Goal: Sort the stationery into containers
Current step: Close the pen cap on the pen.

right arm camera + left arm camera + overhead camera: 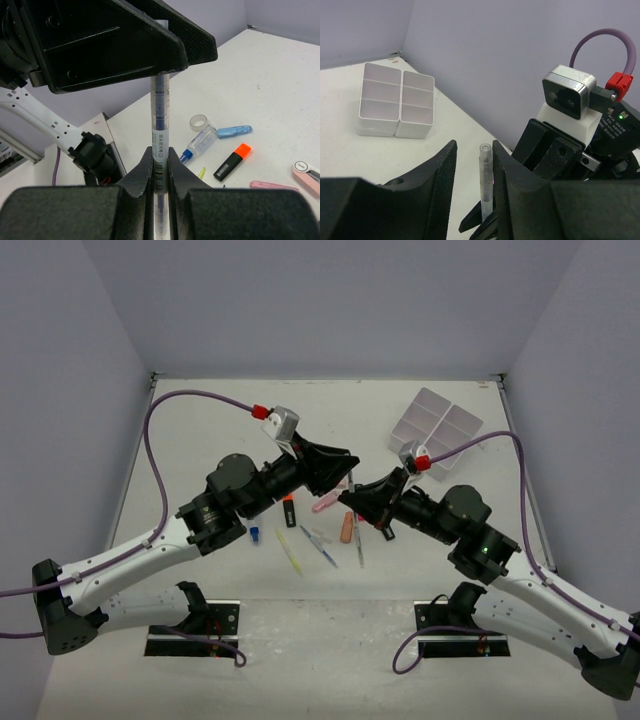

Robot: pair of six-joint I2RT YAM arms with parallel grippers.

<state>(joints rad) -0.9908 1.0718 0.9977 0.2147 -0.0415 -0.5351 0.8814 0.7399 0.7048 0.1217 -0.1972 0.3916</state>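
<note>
My right gripper (352,496) is shut on a thin clear pen (160,115) with a dark refill and holds it in the air above the table's middle; it also shows in its own wrist view (160,167). My left gripper (345,465) faces it, and the pen's free end (485,175) stands between its open jaws (474,170), close against one finger with a gap on the other side. The white divided tray (436,423) sits at the far right and is empty in the left wrist view (380,119).
Loose stationery lies under the grippers: an orange-capped highlighter (289,511), a pink pen (326,503), a pink eraser (347,528), a yellow pen (290,551), thin pens (320,545). The right wrist view shows a tape roll (198,121) and a blue marker (235,131).
</note>
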